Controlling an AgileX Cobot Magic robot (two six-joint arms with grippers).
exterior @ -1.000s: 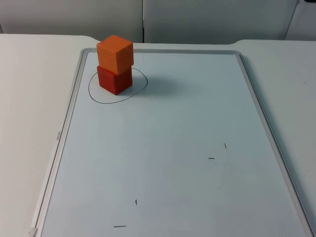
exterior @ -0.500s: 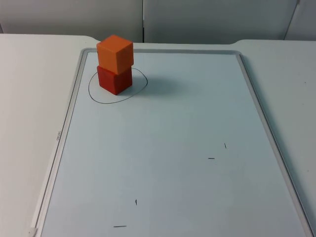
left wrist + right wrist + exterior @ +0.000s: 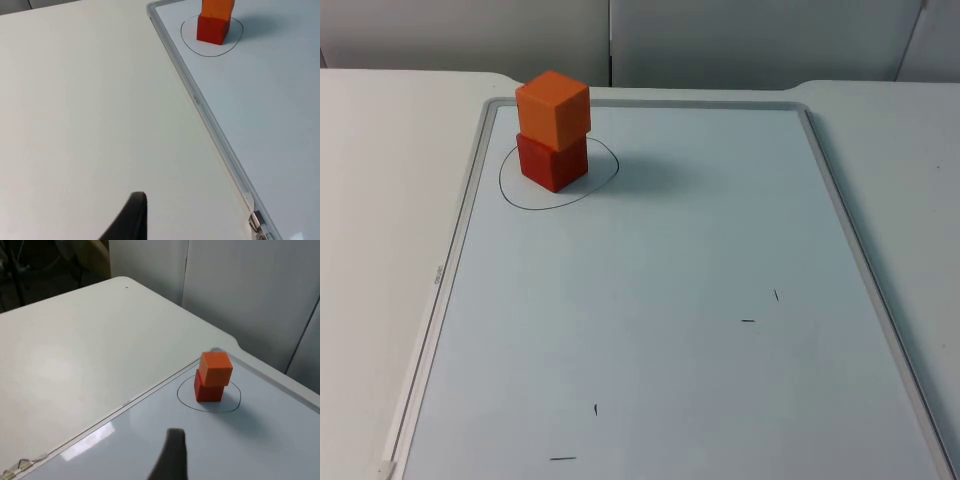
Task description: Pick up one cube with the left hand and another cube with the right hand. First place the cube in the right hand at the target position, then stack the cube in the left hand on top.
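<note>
An orange cube (image 3: 553,108) stands stacked on a red cube (image 3: 552,162) inside a hand-drawn circle (image 3: 510,195) at the far left of the whiteboard (image 3: 455,240). Both cubes stand free, with nothing touching them. My left gripper (image 3: 131,220) hangs over the bare white table left of the board, far from the stack (image 3: 212,29). My right gripper (image 3: 170,455) is over the board, well back from the orange cube (image 3: 216,369) and the red cube (image 3: 207,391). Both arms are drawn back and wait.
The whiteboard has a grey metal frame (image 3: 840,220) and a few short pen marks (image 3: 748,320) near its front. White table (image 3: 380,200) lies on both sides. A grey partition wall (image 3: 720,40) stands behind the board.
</note>
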